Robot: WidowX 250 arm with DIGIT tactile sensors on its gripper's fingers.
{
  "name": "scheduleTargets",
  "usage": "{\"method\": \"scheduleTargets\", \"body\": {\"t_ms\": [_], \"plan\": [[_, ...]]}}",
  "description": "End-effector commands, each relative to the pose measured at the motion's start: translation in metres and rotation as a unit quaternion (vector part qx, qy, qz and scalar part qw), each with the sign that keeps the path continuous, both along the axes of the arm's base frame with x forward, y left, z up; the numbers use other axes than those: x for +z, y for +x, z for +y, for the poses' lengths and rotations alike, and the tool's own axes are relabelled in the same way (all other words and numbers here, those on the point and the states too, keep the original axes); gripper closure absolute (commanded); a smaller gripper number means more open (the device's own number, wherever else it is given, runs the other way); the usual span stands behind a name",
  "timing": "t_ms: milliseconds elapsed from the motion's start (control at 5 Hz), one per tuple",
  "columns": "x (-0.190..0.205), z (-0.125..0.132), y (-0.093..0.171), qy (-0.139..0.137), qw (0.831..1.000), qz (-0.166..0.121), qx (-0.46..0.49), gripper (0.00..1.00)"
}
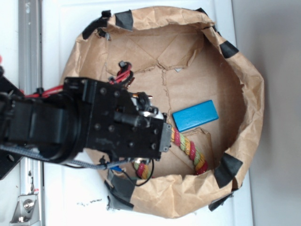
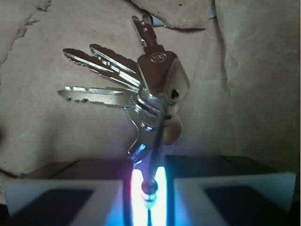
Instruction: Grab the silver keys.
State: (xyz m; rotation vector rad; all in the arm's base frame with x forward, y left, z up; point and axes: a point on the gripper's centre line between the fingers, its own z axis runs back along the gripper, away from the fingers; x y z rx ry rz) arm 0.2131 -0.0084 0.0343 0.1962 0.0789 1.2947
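Observation:
In the wrist view the silver keys (image 2: 141, 89) fan out from one ring just ahead of my gripper (image 2: 149, 175). The two fingers (image 2: 70, 197) are closed to a narrow gap, and a thin part of the key ring stands in that gap, not yet pinched. The key blades point up and to the left over the brown paper floor. In the exterior view my black arm (image 1: 117, 122) reaches into the paper bowl from the left and covers the fingers. Only a few shiny bits show at its far end, and I cannot tell whether they are the keys.
The brown paper bowl (image 1: 251, 94) has raised, crumpled walls with black tape patches. A blue block (image 1: 195, 115) lies inside, right of the arm's tip. A red, yellow and green rope (image 1: 190, 151) runs under the arm toward the bowl's lower right wall.

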Motion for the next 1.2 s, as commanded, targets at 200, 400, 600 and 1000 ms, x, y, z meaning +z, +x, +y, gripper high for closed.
{"method": "scheduleTargets", "body": {"t_ms": [200, 400, 600, 1000], "plan": [[0.152, 0.038, 0.057, -0.115, 0.988, -0.032, 0.096, 1.00], [0.180, 0.037, 0.047, -0.114, 0.989, -0.070, 0.058, 1.00], [0.159, 0.038, 0.040, -0.073, 0.994, -0.080, 0.034, 1.00], [0.145, 0.035, 0.021, -0.053, 0.992, -0.111, -0.021, 1.00]]}}
